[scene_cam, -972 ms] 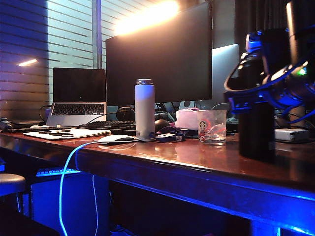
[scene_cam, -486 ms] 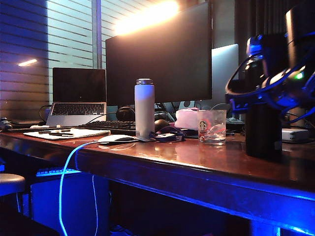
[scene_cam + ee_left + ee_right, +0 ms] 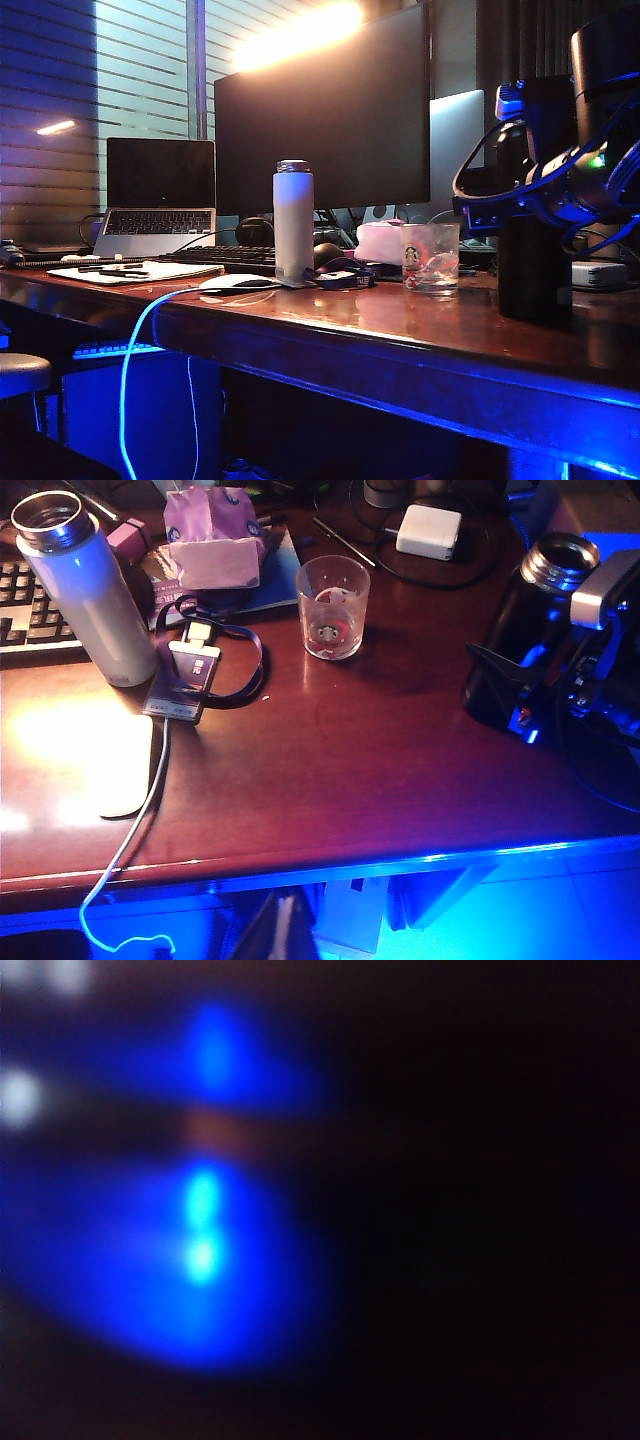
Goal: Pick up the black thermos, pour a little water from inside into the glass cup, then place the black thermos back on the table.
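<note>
You've got the table running across the exterior view, w/ the black thermos upright at its right end. Your right arm comes in level from the right, its right gripper at the thermos body, jaws spread wide either side; contact unclear, right wrist view is all blur. White bottle stands well left. Glass cup sits between them. Left gripper's jaws are shut.

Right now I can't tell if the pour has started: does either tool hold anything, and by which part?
Cannot be told: the right tool stands wide around the black thermos at mid-body; the thermos stands on the table.
</note>
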Robot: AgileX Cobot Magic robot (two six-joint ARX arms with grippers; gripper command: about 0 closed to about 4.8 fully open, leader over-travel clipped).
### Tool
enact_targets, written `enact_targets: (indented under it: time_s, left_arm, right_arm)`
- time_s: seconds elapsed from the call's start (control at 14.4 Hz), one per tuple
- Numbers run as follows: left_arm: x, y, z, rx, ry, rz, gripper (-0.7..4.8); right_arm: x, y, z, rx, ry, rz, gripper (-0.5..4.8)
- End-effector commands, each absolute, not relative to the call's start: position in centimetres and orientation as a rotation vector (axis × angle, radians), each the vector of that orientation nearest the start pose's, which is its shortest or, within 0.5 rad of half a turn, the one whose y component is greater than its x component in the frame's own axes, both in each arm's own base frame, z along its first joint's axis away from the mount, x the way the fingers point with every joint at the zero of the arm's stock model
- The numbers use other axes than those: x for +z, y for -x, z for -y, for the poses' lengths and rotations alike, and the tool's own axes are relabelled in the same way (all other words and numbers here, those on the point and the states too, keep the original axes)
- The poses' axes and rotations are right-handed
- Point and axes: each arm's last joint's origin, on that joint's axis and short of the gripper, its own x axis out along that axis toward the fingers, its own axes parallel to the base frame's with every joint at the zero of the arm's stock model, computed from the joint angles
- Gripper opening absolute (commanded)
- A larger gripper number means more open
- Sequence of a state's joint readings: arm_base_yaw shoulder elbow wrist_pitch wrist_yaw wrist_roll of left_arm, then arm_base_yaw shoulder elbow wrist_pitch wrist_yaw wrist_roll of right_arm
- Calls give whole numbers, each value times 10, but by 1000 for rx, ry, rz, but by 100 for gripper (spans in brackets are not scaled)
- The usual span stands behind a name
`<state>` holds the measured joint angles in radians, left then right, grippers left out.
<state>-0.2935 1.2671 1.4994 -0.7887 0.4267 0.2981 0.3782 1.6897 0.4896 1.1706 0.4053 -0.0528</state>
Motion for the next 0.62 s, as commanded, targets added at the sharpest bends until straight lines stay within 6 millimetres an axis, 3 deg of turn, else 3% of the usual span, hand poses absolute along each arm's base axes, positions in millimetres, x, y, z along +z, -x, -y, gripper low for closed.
enact_targets:
  time_s: [0.07,0.21,0.28,0.35,0.62]
  left_arm:
    - [423,-231,82,-785,-240,-444,-3]
    - [423,-231,82,-786,-239,-443,-3]
    - [423,-231,82,-785,-240,-444,-3]
    - [423,-231,82,-786,-239,-443,-3]
    - [423,-231,82,-785,-240,-444,-3]
  right_arm:
    - [159,-274,-96,-31,59,-6,414]
    - [158,-274,-96,-31,73,-12,150]
    - [158,-274,-96,-31,89,-13,55]
    - [158,-274,-97,-30,89,-14,18]
    - [159,-274,-95,-84,89,-17,17]
